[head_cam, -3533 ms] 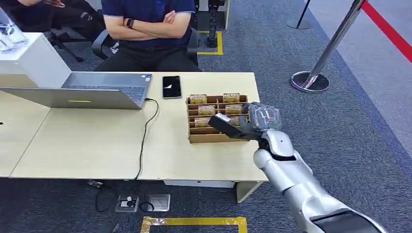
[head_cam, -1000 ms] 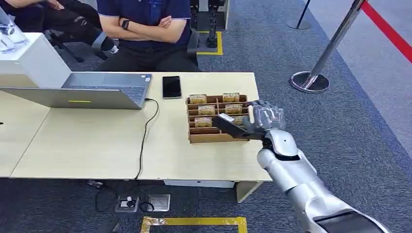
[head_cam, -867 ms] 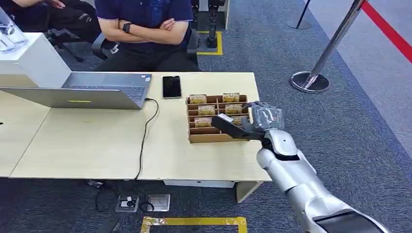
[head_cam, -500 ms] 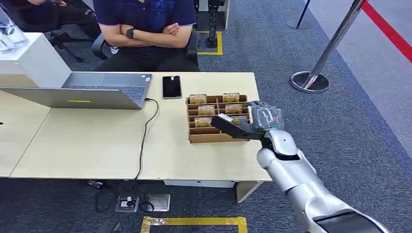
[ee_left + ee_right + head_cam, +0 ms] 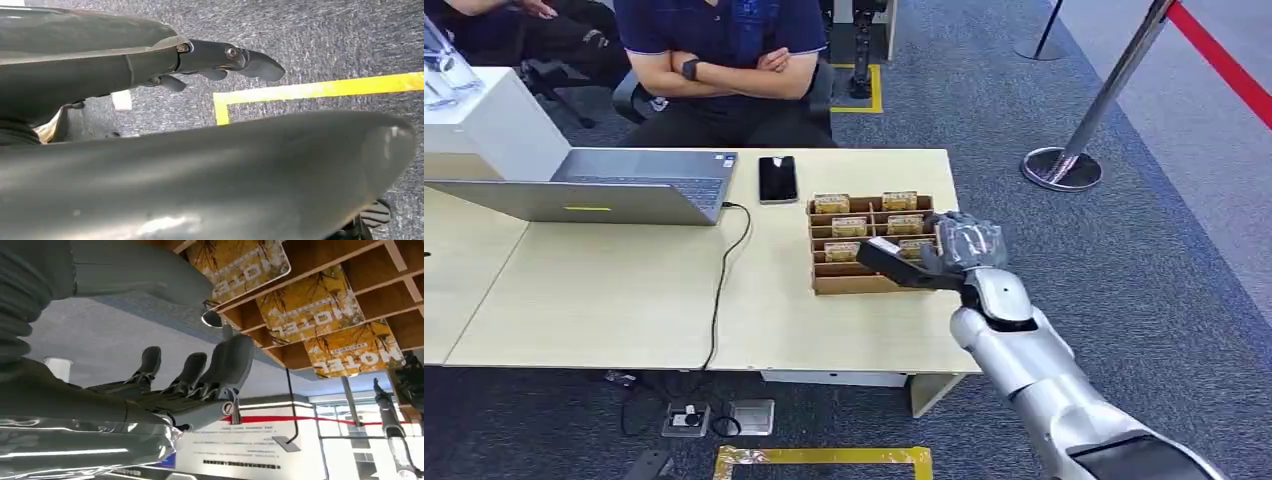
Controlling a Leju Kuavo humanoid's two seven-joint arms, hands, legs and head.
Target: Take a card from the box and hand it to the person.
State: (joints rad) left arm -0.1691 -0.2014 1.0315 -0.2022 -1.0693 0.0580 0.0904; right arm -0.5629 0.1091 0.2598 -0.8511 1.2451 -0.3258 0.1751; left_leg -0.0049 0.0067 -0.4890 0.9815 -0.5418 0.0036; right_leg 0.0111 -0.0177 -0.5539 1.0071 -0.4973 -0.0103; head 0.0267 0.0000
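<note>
In your right wrist view, the yellow cards (image 5: 311,305) standing in the wooden box (image 5: 395,287) carry a word in pale capitals that reads "MOTEL", shown upside down; it repeats on three cards, partly cut off on the one nearest the hand. Smaller print sits beside that word but is too fine to read. Behind, a white sign board (image 5: 240,447) bears several lines of dark text, blurred beyond reading. From the head view, the card print is too small to make out.
</note>
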